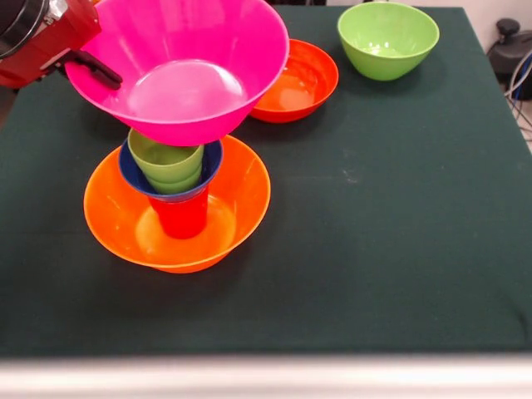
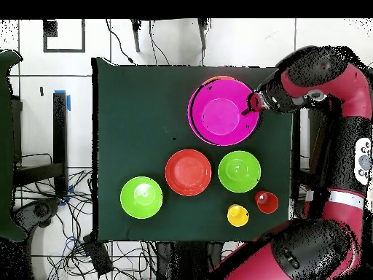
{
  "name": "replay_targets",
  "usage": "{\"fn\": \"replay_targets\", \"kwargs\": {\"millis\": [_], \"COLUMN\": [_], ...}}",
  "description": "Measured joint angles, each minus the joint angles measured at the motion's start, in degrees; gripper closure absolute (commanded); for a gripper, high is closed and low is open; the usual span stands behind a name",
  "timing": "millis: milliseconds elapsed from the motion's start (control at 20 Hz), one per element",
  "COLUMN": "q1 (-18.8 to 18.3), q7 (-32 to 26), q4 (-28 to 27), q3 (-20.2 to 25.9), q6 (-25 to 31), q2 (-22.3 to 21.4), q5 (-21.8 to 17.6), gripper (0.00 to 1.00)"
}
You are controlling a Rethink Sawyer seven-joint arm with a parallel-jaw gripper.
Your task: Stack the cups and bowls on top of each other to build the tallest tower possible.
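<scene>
A glossy magenta-pink bowl gleams above the tower, which runs from light green cups through a small dark blue bowl and a red cup to a large orange bowl. The cloth on the table is plain dark green. Elsewhere sit a red-orange bowl, two light green bowls, a yellow cup and another red cup. The arm is red and black.

Six bowls show: one pink, one large orange, one red-orange, two light green, and one small blue. The cups visible: two red, one yellow, and light green ones nested, their number unclear.
</scene>
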Motion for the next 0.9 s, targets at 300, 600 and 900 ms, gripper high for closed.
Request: {"fn": "replay_targets", "kwargs": {"millis": [300, 600, 900], "q1": [0.1, 0.4, 0.8], "q7": [0.0, 0.0, 0.0], "q4": [-0.3, -2.0, -4.5], "q3": [0.0, 0.0, 0.1], "q6": [0.0, 0.0, 0.0], "q2": [0.0, 0.2, 0.4], "q5": [-0.1, -0.5, -0.9], "gripper": [1.0, 1.0, 1.0]}}
